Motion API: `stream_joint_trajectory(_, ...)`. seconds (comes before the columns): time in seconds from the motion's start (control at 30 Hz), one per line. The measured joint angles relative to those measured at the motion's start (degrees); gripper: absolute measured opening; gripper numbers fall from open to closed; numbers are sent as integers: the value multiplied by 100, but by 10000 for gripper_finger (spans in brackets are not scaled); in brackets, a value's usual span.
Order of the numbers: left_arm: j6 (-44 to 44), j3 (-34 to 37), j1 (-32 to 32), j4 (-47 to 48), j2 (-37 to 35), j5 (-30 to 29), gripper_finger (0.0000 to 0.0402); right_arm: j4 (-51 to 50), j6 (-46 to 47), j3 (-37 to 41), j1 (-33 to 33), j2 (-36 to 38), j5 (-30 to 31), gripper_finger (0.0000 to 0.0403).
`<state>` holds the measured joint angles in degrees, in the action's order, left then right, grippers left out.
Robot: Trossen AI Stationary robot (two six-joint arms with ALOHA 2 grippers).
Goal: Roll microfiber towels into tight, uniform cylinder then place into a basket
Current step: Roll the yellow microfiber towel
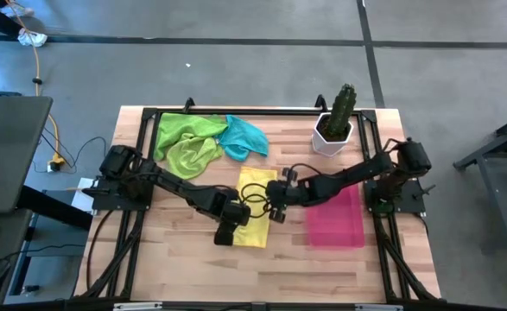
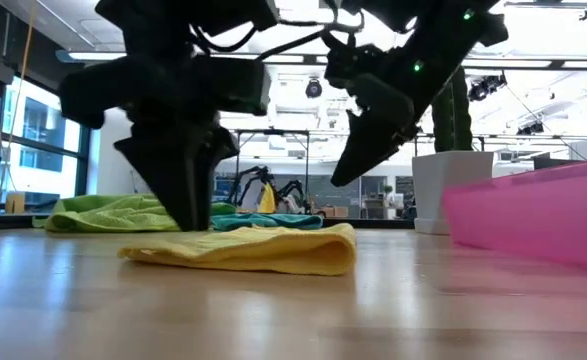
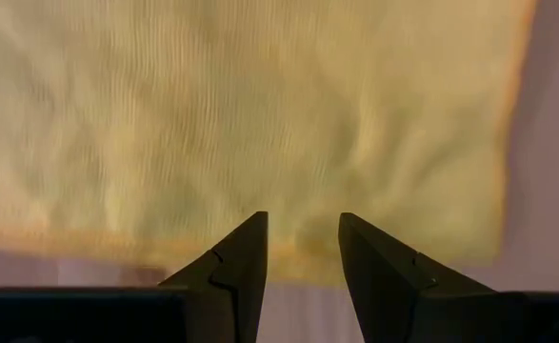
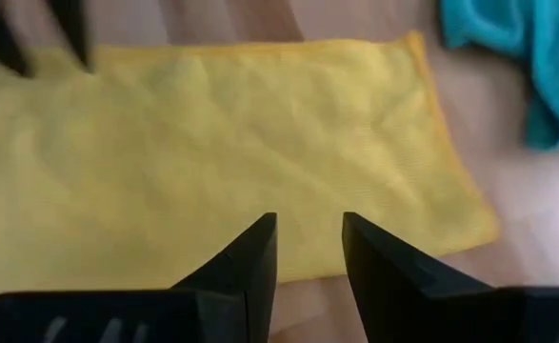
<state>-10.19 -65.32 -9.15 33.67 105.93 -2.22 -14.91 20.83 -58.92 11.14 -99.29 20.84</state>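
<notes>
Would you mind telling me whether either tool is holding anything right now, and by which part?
Nothing is held. The left tool and the right tool both hover open over the flat yellow microfiber towel, with empty gaps between their fingers.

Two dark robot arms reach inward from opposite sides and nearly meet in the middle. The left arm stretches low from its base, its wrist bent downward, so the left gripper (image 3: pixel 303 250) points almost straight down with its tips close to the surface. Its jaws stand parted with a narrow gap, nothing between them. The right gripper (image 4: pixel 309 250) hangs higher, tilted, just beside the left jaws. Its jaws are likewise parted and empty.
</notes>
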Motion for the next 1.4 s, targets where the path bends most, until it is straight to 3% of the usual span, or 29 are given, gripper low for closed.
stream_joint_trajectory(0.2,-69,-2,140,433,0,-95,122,218,907,0,354,-221,158,114)
stream_joint_trajectory(0.53,-1245,0,-101,338,63,-103,122,629,964,0,477,-792,173,114)
stream_joint_trajectory(0.87,-2623,1,-470,-251,68,-199,122,419,-489,0,392,-1012,406,114)
stream_joint_trajectory(1.03,-3270,2,-529,-716,68,-516,122,367,-1196,0,192,-1009,541,114)
stream_joint_trajectory(1.2,-3090,2,-527,-824,68,-710,122,316,-1584,0,29,-959,610,114)
stream_joint_trajectory(1.4,-1698,0,-531,-783,68,-388,122,-464,-1685,0,275,-444,569,114)
